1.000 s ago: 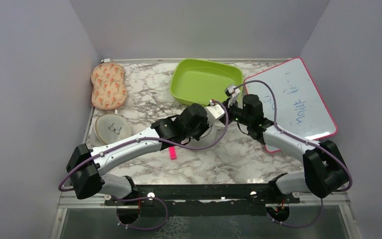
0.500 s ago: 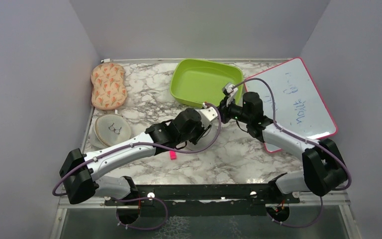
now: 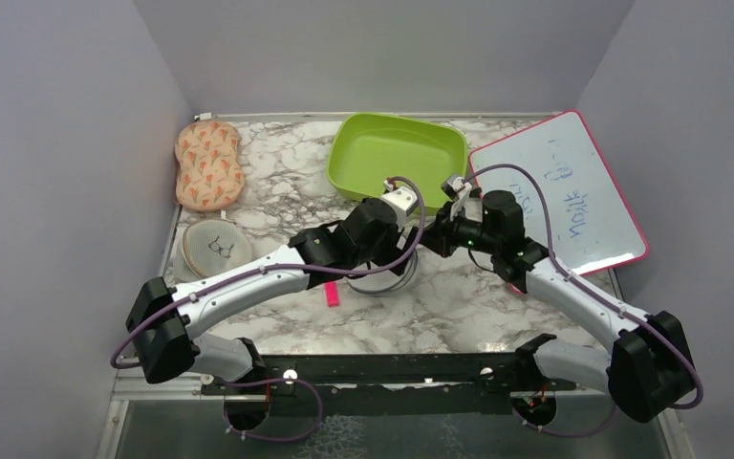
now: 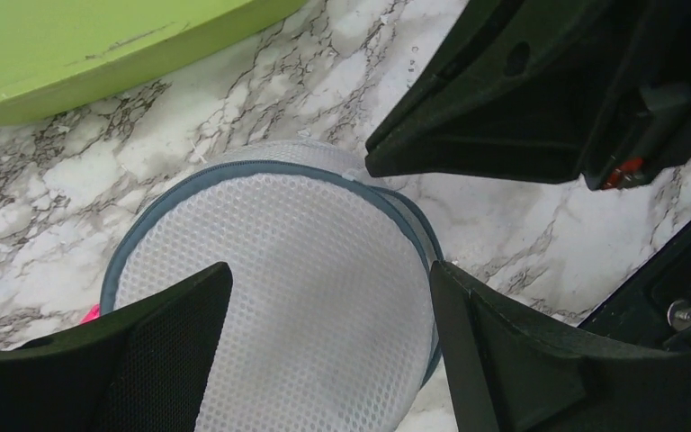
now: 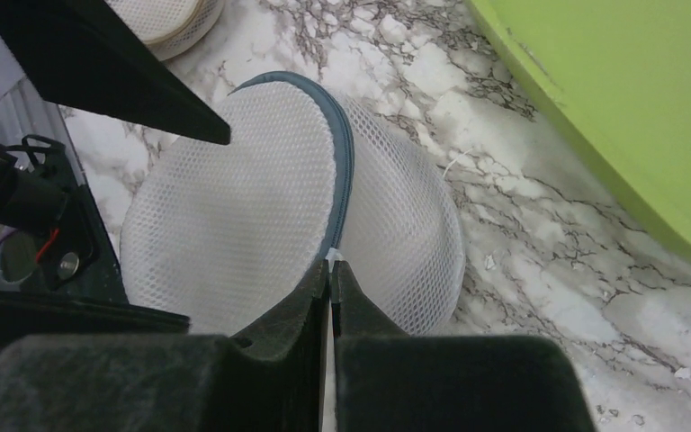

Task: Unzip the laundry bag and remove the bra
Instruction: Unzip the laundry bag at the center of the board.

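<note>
Laundry bag (image 5: 234, 207) sitting mid-table (image 5: 576, 297), just near green tray (image 5: 648, 108), between both grippers. You are dealing with light, soft mesh dome, likely caving under squeeze and sliding on marble. Dark zip rim (image 5: 346, 171) looking like stiffest part, so be taking hold there or at pull. Left gripper (image 4: 324, 270) hanging released, fingers spread wide, straddling dome; contact unclear. Right gripper (image 5: 333, 265) clenching tight at rim, nipping white tab (image 5: 332, 256), probably zip pull.
</note>
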Motion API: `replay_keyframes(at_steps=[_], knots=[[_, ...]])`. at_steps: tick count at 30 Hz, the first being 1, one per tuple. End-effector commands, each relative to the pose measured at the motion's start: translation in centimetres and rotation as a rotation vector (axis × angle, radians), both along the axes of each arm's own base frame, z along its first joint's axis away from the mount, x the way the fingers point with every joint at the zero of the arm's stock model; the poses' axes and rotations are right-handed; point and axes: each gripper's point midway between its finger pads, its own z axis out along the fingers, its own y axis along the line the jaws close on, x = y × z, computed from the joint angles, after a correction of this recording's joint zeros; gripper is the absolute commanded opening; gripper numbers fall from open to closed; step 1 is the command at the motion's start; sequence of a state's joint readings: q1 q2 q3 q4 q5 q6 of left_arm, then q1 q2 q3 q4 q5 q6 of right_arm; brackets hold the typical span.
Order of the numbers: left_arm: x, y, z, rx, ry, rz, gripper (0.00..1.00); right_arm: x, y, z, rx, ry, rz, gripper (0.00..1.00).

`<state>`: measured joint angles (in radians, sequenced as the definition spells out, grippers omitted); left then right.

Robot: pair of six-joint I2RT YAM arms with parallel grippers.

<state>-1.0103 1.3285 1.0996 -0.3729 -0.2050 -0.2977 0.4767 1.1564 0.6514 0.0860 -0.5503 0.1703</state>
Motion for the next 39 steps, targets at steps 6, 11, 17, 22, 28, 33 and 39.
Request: replay_keyframes(at_steps=[6,11,17,22,28,33,39], knots=[[0.6,-2.7,-2.2,-0.061,0.05,0.039,0.8,-1.9,-0.4,-1.4,0.023,0.103,-0.009,0.01],[0.8,-2.6,-2.9,0.015,-0.009,0.089,0.81,-1.7,-0.4,-0.9,0.028,0.09,-0.017,0.01],[0.5,-1.1,-4.6,0.134,-0.056,0.15,0.62,-1.8,-0.4,-0.8,0.036,0.095,-0.016,0.01],[0.1,-0.4,-4.9,0.147,-0.054,0.146,0.29,-2.2,-0.3,-0.7,0.043,0.094,0.002,0.01],[-0.4,-0.1,-4.5,0.132,-0.05,0.121,0.0,-2.6,0.1,-1.1,0.058,0.134,0.027,0.02],[-1.0,-0.1,-4.2,0.104,-0.04,0.094,0.0,-3.2,0.9,-0.6,0.115,0.148,0.088,0.24],[-1.4,0.0,-3.7,0.103,-0.06,0.041,0.0,-3.0,0.2,-1.2,0.157,0.205,0.174,0.42]])
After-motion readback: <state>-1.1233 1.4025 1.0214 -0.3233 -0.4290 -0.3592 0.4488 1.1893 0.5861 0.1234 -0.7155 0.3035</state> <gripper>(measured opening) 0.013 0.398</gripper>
